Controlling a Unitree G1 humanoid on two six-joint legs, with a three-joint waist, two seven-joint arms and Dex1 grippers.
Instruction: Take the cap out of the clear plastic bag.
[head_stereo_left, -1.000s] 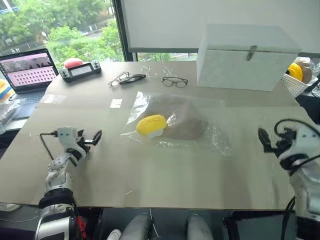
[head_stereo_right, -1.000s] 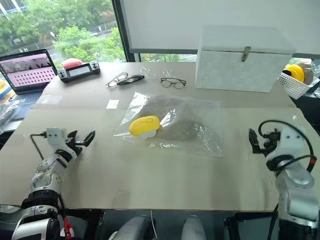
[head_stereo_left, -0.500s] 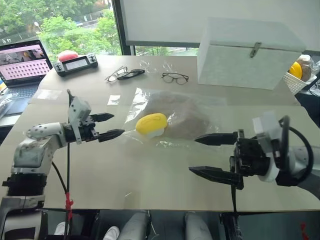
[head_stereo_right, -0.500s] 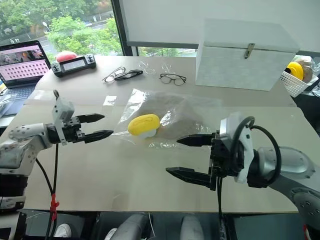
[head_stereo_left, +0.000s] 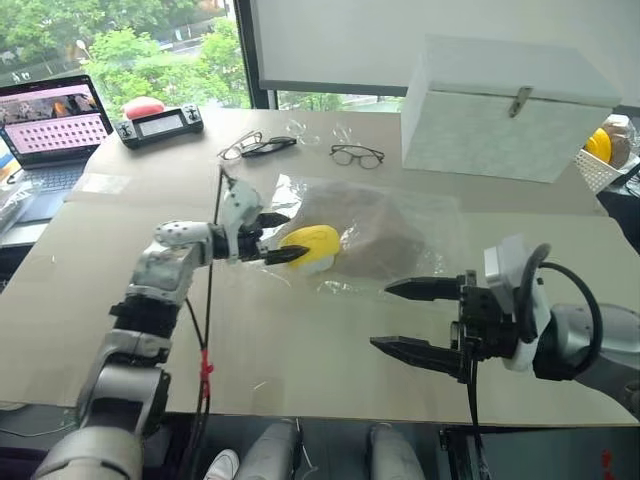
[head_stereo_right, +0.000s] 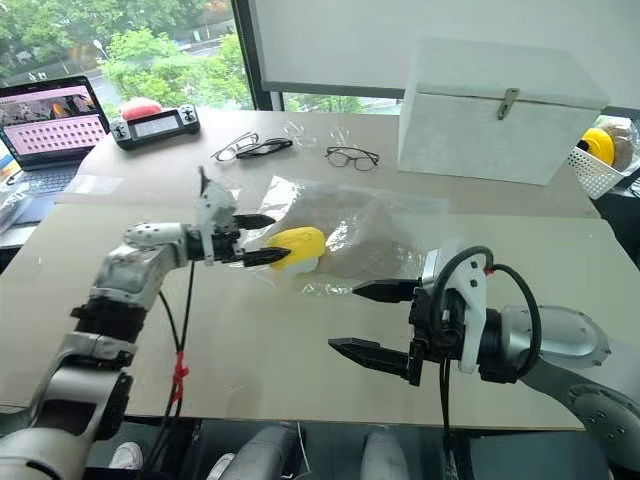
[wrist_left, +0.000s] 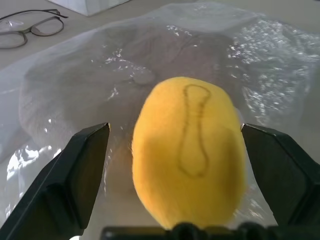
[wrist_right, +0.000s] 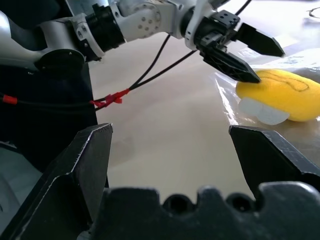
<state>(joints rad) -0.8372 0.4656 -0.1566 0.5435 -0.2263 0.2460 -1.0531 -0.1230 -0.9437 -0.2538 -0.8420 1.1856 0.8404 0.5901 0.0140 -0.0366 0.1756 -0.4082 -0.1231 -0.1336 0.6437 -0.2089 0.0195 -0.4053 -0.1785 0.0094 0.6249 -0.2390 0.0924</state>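
Both fingers sets spread; left gripper has advanced to yellow toy; right gripper has moved inward too.

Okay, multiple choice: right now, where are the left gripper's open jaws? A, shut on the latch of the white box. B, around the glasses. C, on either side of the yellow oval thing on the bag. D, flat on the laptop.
C: the left gripper has its jaws spread either side of the yellow oval object, which lies on the clear plastic bag over the cap, not gripped.
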